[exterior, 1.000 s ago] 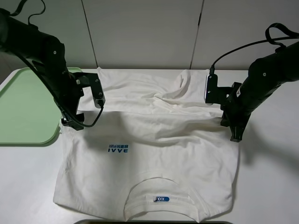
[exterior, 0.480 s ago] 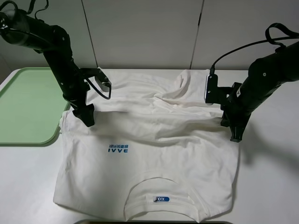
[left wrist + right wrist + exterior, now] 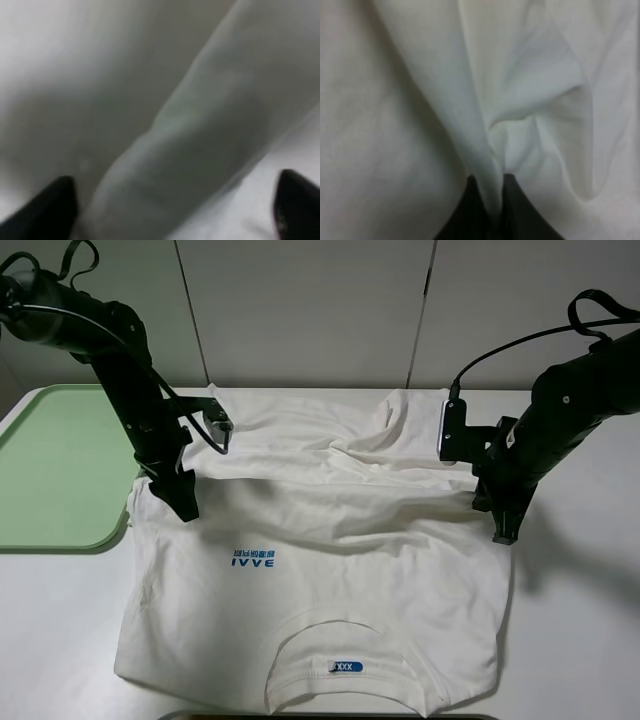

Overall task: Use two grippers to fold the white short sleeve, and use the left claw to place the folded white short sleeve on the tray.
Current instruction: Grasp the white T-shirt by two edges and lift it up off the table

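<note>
The white short sleeve (image 3: 330, 540) lies spread on the table, collar and blue neck label nearest the camera. Its far part is folded over in a rumpled band. My left gripper (image 3: 185, 502) points down at the left end of that band. In the left wrist view (image 3: 172, 200) its jaws stand wide apart with a fold of the shirt (image 3: 200, 125) between them, open. My right gripper (image 3: 503, 528) is at the band's right end. In the right wrist view (image 3: 490, 210) it is shut on a pinched ridge of the shirt (image 3: 485, 125). The light-green tray (image 3: 50, 470) lies at the far left.
A white wall with panel seams stands behind the table. Bare white table (image 3: 580, 620) shows to the right of the shirt and in front of the tray. A dark edge (image 3: 330, 716) shows at the near side of the table.
My left arm has swung a little to the right and turned its wrist, so its gripper now points down at the shirt's left edge. The right arm and the shirt have not moved.
</note>
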You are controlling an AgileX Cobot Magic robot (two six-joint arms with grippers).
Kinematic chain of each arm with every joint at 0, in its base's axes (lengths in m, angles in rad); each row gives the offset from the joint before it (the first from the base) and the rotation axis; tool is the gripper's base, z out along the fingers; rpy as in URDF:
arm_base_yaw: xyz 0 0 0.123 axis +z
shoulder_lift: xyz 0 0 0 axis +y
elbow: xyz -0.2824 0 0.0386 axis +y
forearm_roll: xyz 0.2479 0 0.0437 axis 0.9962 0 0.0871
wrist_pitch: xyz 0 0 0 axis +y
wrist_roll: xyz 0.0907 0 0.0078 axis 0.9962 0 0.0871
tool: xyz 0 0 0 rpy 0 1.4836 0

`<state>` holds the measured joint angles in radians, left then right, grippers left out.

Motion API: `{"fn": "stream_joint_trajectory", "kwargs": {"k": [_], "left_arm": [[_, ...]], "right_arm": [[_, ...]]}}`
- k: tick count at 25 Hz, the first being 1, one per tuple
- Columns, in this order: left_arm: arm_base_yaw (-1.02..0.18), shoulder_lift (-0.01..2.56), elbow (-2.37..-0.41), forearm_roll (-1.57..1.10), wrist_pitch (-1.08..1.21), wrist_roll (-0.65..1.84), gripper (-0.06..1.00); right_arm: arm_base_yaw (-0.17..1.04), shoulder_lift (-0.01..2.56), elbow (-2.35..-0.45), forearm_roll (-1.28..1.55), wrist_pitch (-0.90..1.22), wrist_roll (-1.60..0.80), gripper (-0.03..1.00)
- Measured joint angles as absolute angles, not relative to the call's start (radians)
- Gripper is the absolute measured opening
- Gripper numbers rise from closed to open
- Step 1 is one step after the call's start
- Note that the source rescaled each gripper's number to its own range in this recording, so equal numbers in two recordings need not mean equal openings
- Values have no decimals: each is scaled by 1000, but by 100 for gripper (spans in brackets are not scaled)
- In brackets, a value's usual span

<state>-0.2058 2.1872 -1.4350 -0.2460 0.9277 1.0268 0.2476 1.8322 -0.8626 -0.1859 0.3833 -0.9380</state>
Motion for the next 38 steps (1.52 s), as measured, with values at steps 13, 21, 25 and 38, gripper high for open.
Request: {"fn": "stream_joint_trajectory", "kwargs": {"k": [13, 21, 25, 38], "left_arm": [[-206, 2185, -1436, -182, 967, 983, 3], [-206, 2125, -1436, -181, 938, 973, 3], [-206, 2048, -1436, -183, 933, 973, 3], [-206, 1873, -1436, -192, 898, 973, 3]], "right_arm": [[248, 1832, -863, -199, 373, -937, 0], [248, 1832, -863, -275, 351, -823, 0], [248, 1796, -863, -465, 329, -629, 0], [248, 1494, -911, -891, 305, -244, 0]]}}
